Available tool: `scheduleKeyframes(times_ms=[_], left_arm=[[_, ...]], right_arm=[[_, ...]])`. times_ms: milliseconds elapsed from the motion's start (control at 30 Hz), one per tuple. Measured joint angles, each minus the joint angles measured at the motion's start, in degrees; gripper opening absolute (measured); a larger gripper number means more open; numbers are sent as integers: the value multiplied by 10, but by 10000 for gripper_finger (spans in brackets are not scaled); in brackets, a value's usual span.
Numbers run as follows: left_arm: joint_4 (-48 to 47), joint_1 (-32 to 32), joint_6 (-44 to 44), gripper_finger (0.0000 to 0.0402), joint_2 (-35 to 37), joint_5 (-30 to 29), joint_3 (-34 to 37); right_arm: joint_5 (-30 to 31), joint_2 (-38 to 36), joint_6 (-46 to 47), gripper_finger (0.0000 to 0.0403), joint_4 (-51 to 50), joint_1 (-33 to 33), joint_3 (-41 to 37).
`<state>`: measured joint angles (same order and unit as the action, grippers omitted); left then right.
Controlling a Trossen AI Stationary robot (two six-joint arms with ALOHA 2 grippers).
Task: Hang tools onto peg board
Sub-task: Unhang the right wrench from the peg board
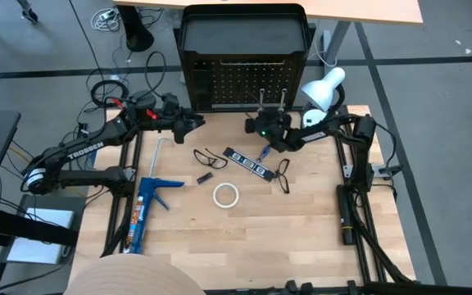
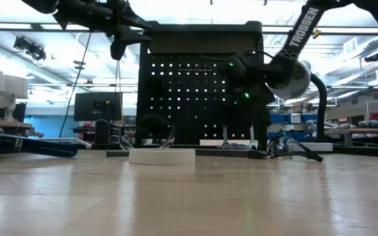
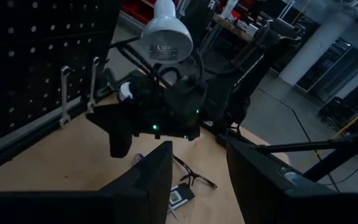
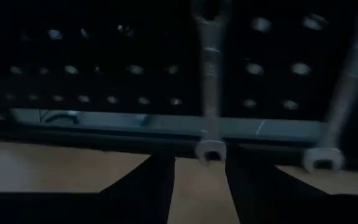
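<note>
1. At the far edge of the worktop (image 1: pixel 301 238), the peg board (image 1: pixel 228 82) is standing upright, a black panel with rows of small holes.
2. Beside the board's right end, a white desk lamp (image 1: pixel 324 88) is standing.
3. On the near left part of the worktop, a blue caulking gun (image 1: pixel 147 209) is lying.
4. In front of the board, the right end effector (image 1: pixel 262 124) is hovering close to the panel; its fingers are standing a little apart with nothing between them.
5. At the board's left end, the left end effector (image 1: pixel 197 123) is hanging above the worktop, its fingers spread and empty.
6. On the lower part of the board, two silver wrenches (image 4: pixel 209 81) are hanging side by side, just ahead of the right end effector.
7. On the middle of the worktop, the black strip with white marks (image 1: pixel 247 161) is lying, with a pair of black-framed glasses to its left and another beside it on the right.
8. Nearer the front, the white tape ring (image 1: pixel 225 195) is lying flat.
</note>
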<state>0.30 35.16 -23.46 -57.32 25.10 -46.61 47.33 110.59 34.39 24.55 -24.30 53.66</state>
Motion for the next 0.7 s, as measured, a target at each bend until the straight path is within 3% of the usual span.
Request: scheduleKeyframes(times_ms=[233, 467, 700], left_arm=[[-1, 0, 9, 156, 0, 1, 0], [-2, 0, 9, 156, 0, 1, 0], [-2, 0, 8, 156, 0, 6, 0]], right_arm=[[19, 0, -44, 147, 174, -11, -87], [-12, 0, -87, 145, 148, -64, -90], [-11, 0, -46, 144, 139, -74, -90]])
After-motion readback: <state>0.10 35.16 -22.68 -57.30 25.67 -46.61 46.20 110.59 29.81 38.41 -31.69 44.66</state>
